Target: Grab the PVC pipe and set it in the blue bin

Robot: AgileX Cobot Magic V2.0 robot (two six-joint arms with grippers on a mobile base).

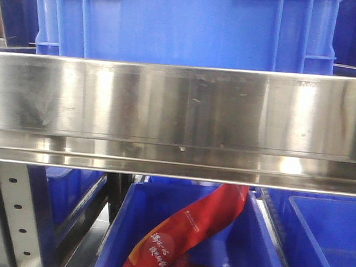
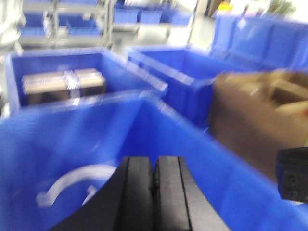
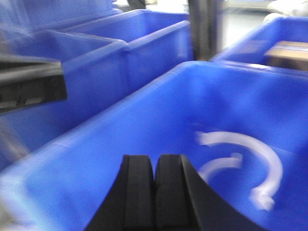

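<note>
Curved white PVC pipe lies on the floor of a blue bin, seen blurred in the right wrist view. The same white PVC pipe shows in the left wrist view inside the blue bin, left of the fingers. My left gripper is shut with nothing between its pads, held over the bin. My right gripper is also shut and empty, to the left of the pipe. Neither gripper appears in the front view.
A steel shelf rail fills the front view, with a blue crate above and a blue bin holding a red banner below. More blue bins, one holding a wrapped cardboard box, and brown cartons surround the left arm.
</note>
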